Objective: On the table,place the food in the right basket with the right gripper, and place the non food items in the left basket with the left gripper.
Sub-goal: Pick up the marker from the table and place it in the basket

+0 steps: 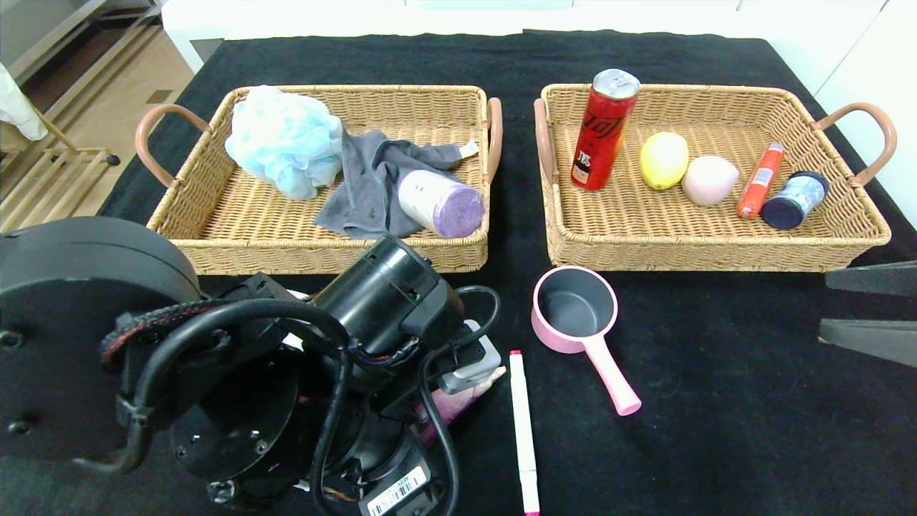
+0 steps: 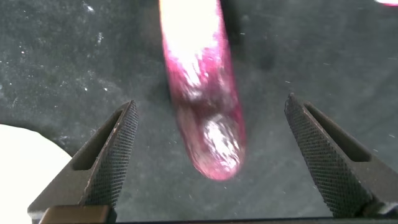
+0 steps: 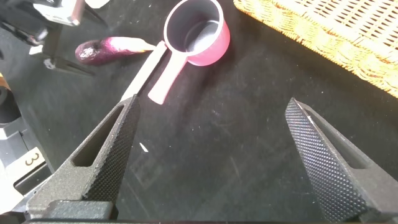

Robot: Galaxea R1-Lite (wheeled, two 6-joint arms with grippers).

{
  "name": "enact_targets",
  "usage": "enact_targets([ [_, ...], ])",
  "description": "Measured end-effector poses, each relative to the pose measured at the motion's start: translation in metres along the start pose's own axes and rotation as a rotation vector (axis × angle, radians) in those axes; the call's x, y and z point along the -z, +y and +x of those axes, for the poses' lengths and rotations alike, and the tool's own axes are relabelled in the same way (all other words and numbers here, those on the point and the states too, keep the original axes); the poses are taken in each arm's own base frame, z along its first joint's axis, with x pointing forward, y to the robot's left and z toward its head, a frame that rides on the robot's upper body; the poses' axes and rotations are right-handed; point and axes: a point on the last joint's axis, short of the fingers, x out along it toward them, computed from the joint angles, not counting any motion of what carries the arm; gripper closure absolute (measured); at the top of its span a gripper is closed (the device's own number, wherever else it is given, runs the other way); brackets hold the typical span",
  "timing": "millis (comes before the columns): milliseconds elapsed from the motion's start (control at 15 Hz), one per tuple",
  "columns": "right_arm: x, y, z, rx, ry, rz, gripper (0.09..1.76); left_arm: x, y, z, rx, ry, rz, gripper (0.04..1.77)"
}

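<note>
A pink vegetable lies on the black table between the spread fingers of the left gripper. The left basket holds a sponge, cloth and roll. The right basket holds a can, lemon and more. The right gripper hangs spread nearby.

black tablecloth, wooden floor (left), white wall

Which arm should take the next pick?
Left. The left gripper is open, straddling the pink vegetable. The right gripper is parked at the table's right edge, open, over bare cloth.
</note>
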Motion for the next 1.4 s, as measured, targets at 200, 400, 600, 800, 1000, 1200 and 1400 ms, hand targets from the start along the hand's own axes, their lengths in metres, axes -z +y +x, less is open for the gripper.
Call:
enact_targets([
  [200,0.000,0.000,0.000,-0.001,0.001,0.000,0.14,-0.002,-0.002,0.007,0.000,0.020,0.007,0.09],
  [400,0.000,0.000,0.000,-0.001,0.001,0.001,0.14,-0.004,-0.003,0.012,-0.013,0.035,0.010,0.09],
  [600,0.000,0.000,0.000,-0.001,0.001,-0.001,0.14,-0.005,-0.003,0.016,-0.043,0.052,0.014,0.09],
  [800,0.000,0.000,0.000,-0.001,0.000,-0.001,0.14,-0.005,-0.003,0.017,-0.044,0.058,0.016,0.26],
  [1000,0.001,0.000,0.000,-0.002,0.001,0.000,0.14,-0.006,-0.004,0.017,-0.042,0.056,0.020,0.73],
  [1200,0.001,0.000,0.000,-0.002,0.002,0.001,0.14,-0.005,-0.006,0.016,-0.040,0.056,0.023,1.02],
  [1400,0.001,0.001,0.000,-0.002,0.001,0.000,0.14,-0.004,-0.006,0.014,-0.039,0.053,0.024,1.03],
])
